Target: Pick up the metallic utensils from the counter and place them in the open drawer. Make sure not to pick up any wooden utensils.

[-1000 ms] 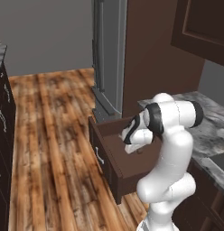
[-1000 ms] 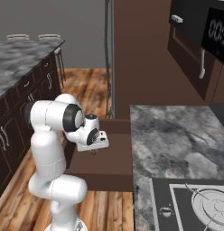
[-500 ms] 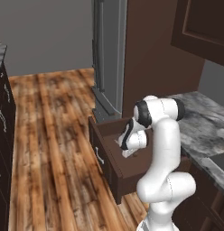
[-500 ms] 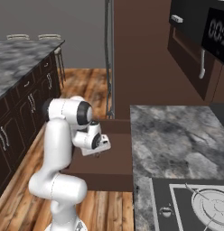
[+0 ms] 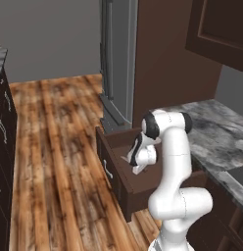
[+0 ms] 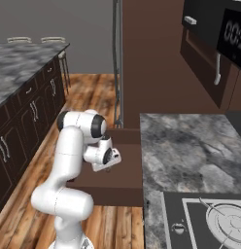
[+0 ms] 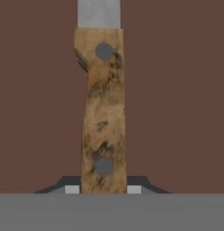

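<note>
Fingers (image 7: 104, 189) clamp the knife (image 7: 103, 113) handle at frame bottom over the drawer (image 5: 124, 188); blade cut off at top.

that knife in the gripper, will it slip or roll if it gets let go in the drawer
Probably no roll: the knife has a flat, slab-sided riveted handle. It looks stiff, so no flopping. The gripper pinches only the handle's end, so it might pivot a little before settling on the drawer floor.

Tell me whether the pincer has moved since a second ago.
Yes. In the left base view the pincer, shut on the knife, has sunk lower and deeper into the open drawer, judged against the drawer's front.
</note>
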